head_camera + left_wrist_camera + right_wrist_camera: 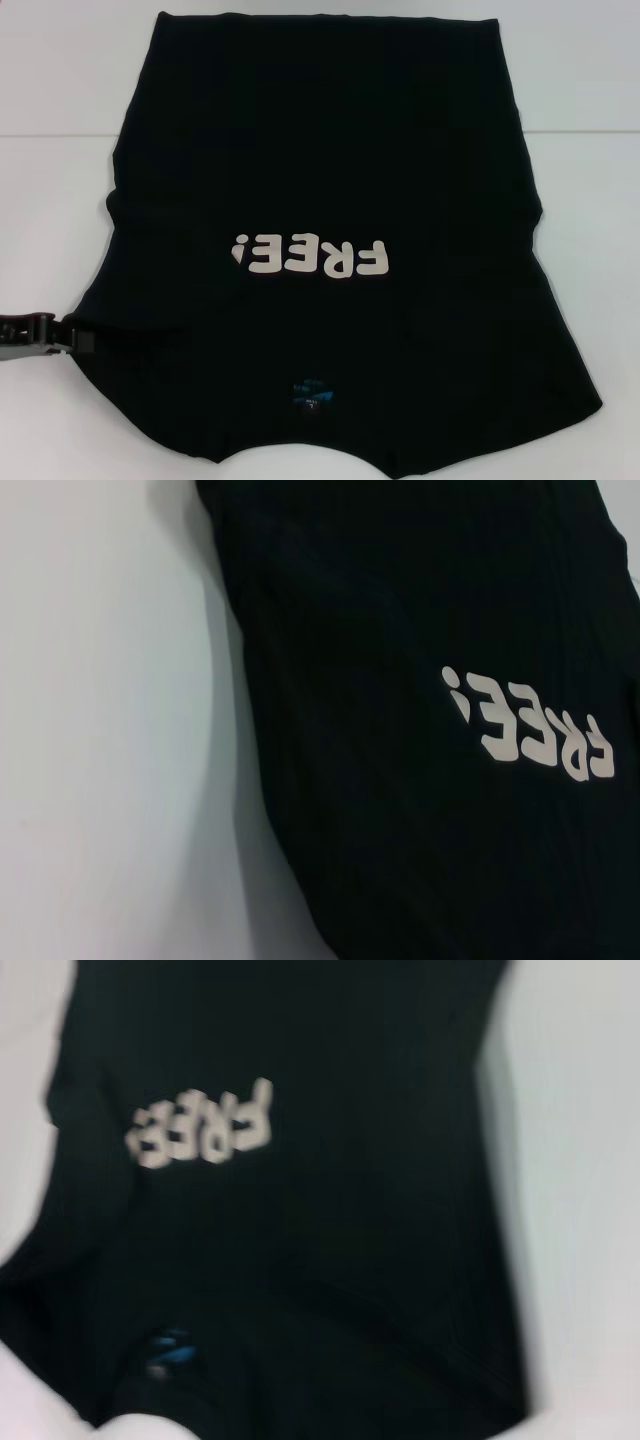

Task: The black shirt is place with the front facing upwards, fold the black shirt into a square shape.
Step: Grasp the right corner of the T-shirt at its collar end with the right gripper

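Black shirt point(330, 180): spans your bench point(60, 110), side margins bare. Left gripper point(82, 338): at its left edge, grip state indiscernible.

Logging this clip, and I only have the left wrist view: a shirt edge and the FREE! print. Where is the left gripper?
Observer: In the head view, the left gripper is at the edge of the black shirt, by the sleeve on the robot's left.
Operator: Which end faces the robot?
Observer: The collar end; the blue neck label lies nearest the robot.
Operator: And the right gripper?
Observer: No view shows it; the right wrist view shows only shirt and table.
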Robot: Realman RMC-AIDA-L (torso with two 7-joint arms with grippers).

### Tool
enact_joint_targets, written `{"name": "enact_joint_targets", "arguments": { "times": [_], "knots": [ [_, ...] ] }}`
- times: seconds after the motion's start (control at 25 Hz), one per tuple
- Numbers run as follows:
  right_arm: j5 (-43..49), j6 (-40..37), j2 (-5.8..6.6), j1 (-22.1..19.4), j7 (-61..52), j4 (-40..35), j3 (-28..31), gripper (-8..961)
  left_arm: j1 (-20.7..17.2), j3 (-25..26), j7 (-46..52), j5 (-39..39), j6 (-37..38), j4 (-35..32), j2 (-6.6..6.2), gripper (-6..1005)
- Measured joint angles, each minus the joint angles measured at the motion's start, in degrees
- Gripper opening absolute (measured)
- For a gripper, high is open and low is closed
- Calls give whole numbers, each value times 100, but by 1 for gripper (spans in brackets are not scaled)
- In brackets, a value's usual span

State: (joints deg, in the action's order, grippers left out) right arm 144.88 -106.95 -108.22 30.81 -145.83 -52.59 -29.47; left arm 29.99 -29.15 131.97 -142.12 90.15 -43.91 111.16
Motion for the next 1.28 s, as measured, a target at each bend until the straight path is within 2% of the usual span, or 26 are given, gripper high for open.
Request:
{"name": "enact_joint_targets", "arguments": {
  "times": [0.28, 0.68, 1.28],
  "knots": [
    [426, 634, -134, 135, 80, 258, -293, 792, -3, 59, -119, 7, -26, 25, 21, 36],
    [434, 862, -376, 162, 224, 290, -391, 791, -19, 119, -176, 19, -33, 28, 27, 36],
    [427, 1213, -480, 213, 377, 585, -455, 790, -20, 186, -225, 19, -33, 32, 42, 37]
  ]
}}
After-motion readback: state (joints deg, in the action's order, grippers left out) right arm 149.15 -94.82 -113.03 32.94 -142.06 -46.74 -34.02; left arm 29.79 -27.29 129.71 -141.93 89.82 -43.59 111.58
